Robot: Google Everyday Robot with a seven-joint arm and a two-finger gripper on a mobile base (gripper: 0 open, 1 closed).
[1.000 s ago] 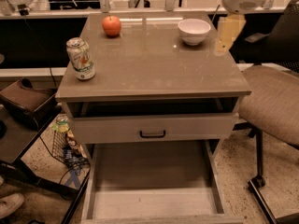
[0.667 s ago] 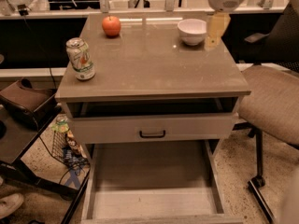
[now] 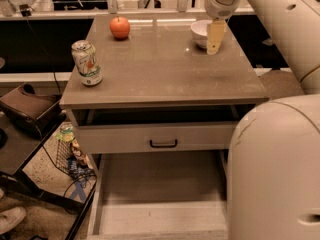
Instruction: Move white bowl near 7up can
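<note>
The white bowl (image 3: pixel 201 32) sits at the far right of the grey tabletop (image 3: pixel 160 69). The 7up can (image 3: pixel 87 63) stands upright near the table's front left corner. My gripper (image 3: pixel 215 36) hangs from the arm at the upper right, its pale fingers pointing down above and in front of the bowl's right side and covering part of its rim. I cannot tell whether it touches the bowl.
An orange-red apple (image 3: pixel 120 27) lies at the far left of the tabletop. Below the top, an upper drawer (image 3: pixel 160 138) is slightly open and a lower drawer (image 3: pixel 160 194) is pulled far out. My arm's bulk (image 3: pixel 275 174) fills the right foreground. A wire basket (image 3: pixel 70 154) stands left.
The arm has swung left and forward, bringing the gripper from right of the bowl to above and in front of its right side. The bowl, can and apple have not moved.
</note>
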